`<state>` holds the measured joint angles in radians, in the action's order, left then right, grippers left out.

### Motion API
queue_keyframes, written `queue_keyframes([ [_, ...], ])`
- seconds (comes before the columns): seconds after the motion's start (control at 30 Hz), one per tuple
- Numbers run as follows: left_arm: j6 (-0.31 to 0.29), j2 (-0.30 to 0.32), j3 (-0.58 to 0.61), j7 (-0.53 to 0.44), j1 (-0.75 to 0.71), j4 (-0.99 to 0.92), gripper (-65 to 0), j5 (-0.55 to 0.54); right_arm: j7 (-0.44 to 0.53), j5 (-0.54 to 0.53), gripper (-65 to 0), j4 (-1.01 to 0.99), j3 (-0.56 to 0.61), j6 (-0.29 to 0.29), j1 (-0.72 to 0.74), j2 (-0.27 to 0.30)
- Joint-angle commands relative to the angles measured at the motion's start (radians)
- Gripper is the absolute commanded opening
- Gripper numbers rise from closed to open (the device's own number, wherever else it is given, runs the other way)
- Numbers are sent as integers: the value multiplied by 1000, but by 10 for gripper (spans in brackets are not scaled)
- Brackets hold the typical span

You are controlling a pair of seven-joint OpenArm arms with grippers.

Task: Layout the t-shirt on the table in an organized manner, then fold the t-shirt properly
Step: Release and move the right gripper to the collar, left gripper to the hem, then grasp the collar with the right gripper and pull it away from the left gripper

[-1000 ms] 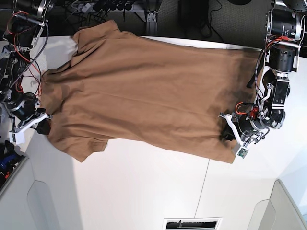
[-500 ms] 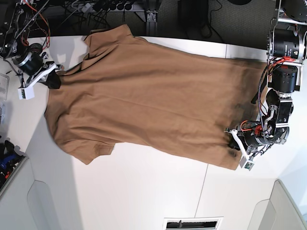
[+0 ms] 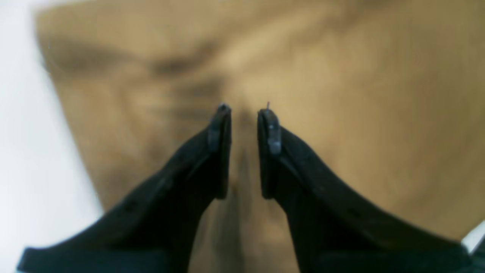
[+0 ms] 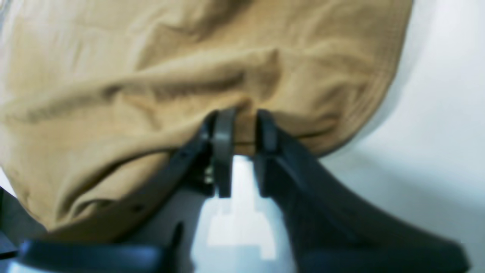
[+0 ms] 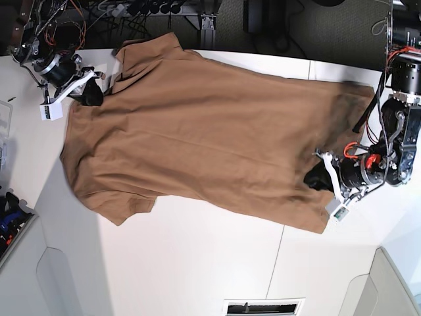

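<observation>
Tan-brown t-shirt (image 5: 210, 125) is sprawled across the white worktop (image 5: 184, 263), reaching its far edge, lol. Right wrist cam catches creases the base view misses. Looks rumpled, unfolded. Left gripper (image 3: 244, 110) is partly open, nothing gripped; right gripper (image 4: 244, 113) is slightly open, empty too.

Robotics lab or workshop, robot arms (image 5: 388, 141), white table (image 5: 191, 263), dark cabling (image 5: 299, 29)

The white table (image 5: 197, 263), crossed by a dark seam, carries the brown t-shirt (image 5: 217, 131)
</observation>
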<state>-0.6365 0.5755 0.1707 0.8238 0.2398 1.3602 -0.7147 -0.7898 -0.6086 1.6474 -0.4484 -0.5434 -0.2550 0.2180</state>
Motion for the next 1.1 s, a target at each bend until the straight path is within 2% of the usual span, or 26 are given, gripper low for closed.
queue_keyframes([
  [0.0,-5,15,-8,-18,4,31,-495,-14,-3,2,-484,16,-6,2,2,14],
  [0.07,-5,15,-8,-19,-42,50,-495,-10,-63,-24,-432,20,-10,5,2,16],
  [0.13,-5,15,-8,-19,-81,68,-495,9,-79,-68,-409,38,-26,-3,-11,14],
  [0.27,-5,24,-8,-19,-136,101,-495,35,-79,-72,-409,116,-74,-6,-68,14],
  [0.5,-4,28,-8,-46,-143,107,-495,42,-53,-72,-409,151,-119,-6,-184,14],
  [0.67,-4,10,-8,-60,-143,106,-495,61,-9,-54,-408,141,-119,-6,-182,14],
  [0.8,-4,6,-8,-60,-156,106,-495,64,-3,-49,-401,104,-96,-6,-155,14],
  [0.93,-4,6,-8,-60,-172,106,-495,65,1,-48,-316,77,-31,-6,-150,14],
  [1.07,-4,6,-8,-60,-175,106,-495,65,18,-35,-314,77,22,-5,-150,13],
])
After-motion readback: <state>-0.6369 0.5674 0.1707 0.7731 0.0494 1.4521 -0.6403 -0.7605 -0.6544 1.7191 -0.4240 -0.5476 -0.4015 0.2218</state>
